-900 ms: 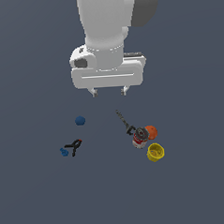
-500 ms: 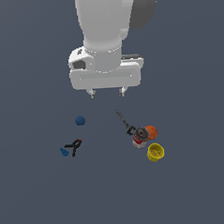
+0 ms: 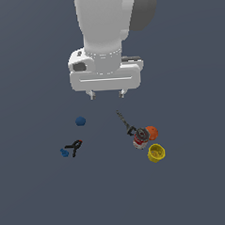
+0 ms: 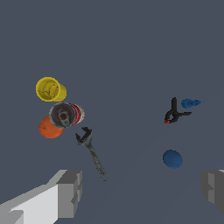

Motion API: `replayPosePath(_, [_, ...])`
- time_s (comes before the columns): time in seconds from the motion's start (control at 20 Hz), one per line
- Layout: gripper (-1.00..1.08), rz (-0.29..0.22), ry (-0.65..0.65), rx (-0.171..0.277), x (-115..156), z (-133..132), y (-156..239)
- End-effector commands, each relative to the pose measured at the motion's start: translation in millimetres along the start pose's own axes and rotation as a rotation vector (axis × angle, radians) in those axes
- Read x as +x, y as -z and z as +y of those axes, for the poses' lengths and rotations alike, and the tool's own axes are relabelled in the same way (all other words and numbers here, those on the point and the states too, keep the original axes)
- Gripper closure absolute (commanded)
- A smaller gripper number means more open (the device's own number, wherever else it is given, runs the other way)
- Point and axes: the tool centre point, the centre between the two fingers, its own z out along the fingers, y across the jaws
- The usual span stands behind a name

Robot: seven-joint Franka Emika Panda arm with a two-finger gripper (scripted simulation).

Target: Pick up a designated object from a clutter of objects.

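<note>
The small yellow cup stands upright on the dark floor, at the exterior view's lower right. It is near the red-and-white can, which has the orange ball beside it. A thin dark tool stretches from the can toward the arm. My gripper hangs high above the floor, open and empty, well apart from the cup.
At the exterior view's left sit a blue ball, a black clamp and a small blue piece. The floor is a plain dark grey.
</note>
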Motion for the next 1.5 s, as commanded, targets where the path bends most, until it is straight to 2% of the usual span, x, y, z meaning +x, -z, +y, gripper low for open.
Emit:
replayPosePath(0.0, [-0.92, 0.0, -0.01, -0.001, 4, -3, -4])
replayPosePath(0.55, [-0.92, 0.002, -0.12, -0.004, 40, -40, -41])
replayPosePath(1.0, [-0.92, 0.005, -0.262, -0.004, 78, -94, -98])
replayPosePath(1.45, [-0.92, 0.007, -0.404, 0.0, 102, -151, -162])
